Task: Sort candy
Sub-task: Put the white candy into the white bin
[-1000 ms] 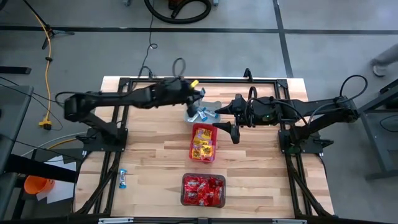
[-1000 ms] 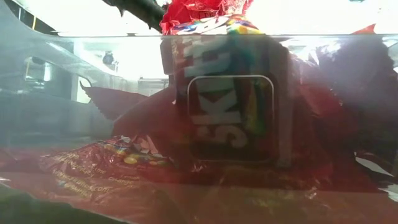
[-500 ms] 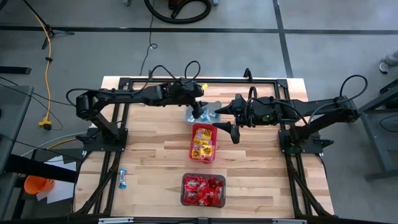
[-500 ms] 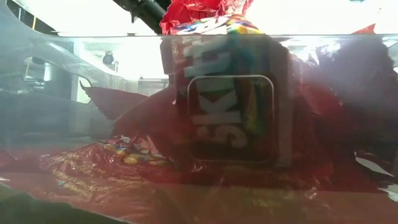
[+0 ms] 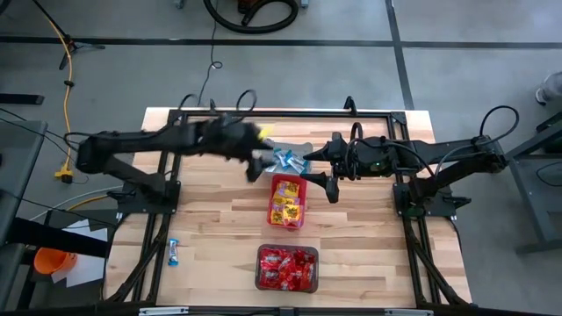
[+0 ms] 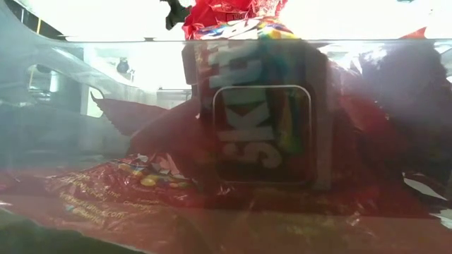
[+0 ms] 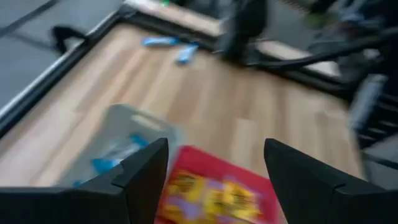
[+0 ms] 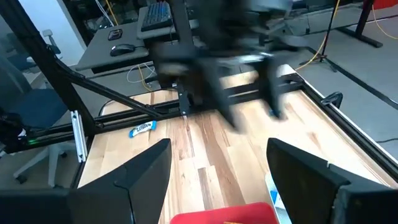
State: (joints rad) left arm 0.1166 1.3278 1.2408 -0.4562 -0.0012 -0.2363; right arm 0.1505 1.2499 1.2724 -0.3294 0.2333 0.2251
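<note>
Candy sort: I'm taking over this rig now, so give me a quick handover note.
Left end effector: open, empty, beside the clear bin.
Right end effector: open, empty, just right of the pink bin.
Done: blue candy in the clear bin, yellow candy in the pink bin, red candy in the dark bin.
Left: blue packets loose near the table's left and right edges.

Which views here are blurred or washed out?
High view: left end effector smeared by motion. Left wrist view: bins soft throughout. Right wrist view: the far arm blurred. Low view: the red candy is hazy and dim, while the background above the bin blows out to white.
</note>
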